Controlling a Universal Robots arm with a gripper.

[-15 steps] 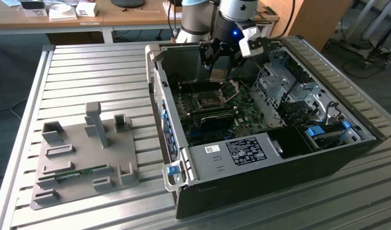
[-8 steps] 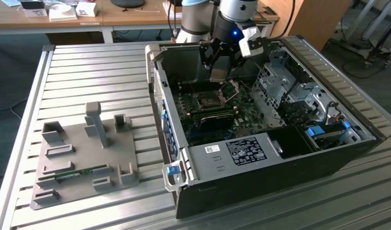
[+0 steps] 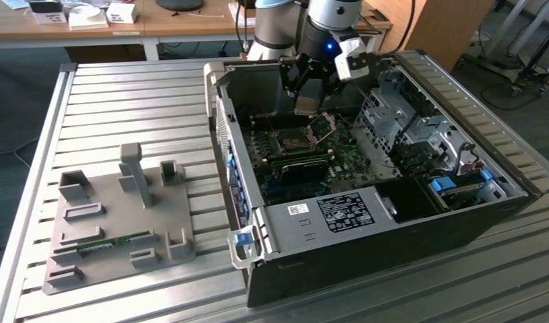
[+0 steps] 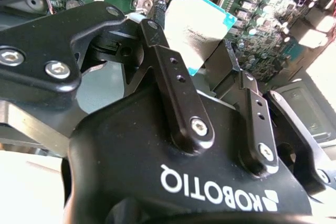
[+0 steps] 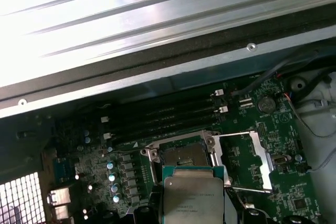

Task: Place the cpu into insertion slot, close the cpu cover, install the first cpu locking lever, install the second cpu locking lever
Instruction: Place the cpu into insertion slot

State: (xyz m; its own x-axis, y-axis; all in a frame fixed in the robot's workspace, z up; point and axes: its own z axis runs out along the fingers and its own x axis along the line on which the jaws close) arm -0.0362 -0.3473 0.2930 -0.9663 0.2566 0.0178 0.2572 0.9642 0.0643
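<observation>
A ribbed metal table (image 3: 122, 87) carries a grey fixture plate (image 3: 113, 222) at the front and, beside it, an open black computer case (image 3: 364, 256). Deeper inside, the gripper (image 3: 309, 101) hangs over the green motherboard (image 5: 273, 124). Its fingers (image 4: 168, 61) are narrow and clamp the cpu (image 4: 197, 22) just above the insertion slot (image 5: 184, 153). The slot is empty and the cpu cover (image 5: 252, 161) is swung open, so I judge the insertion is not finished yet.
</observation>
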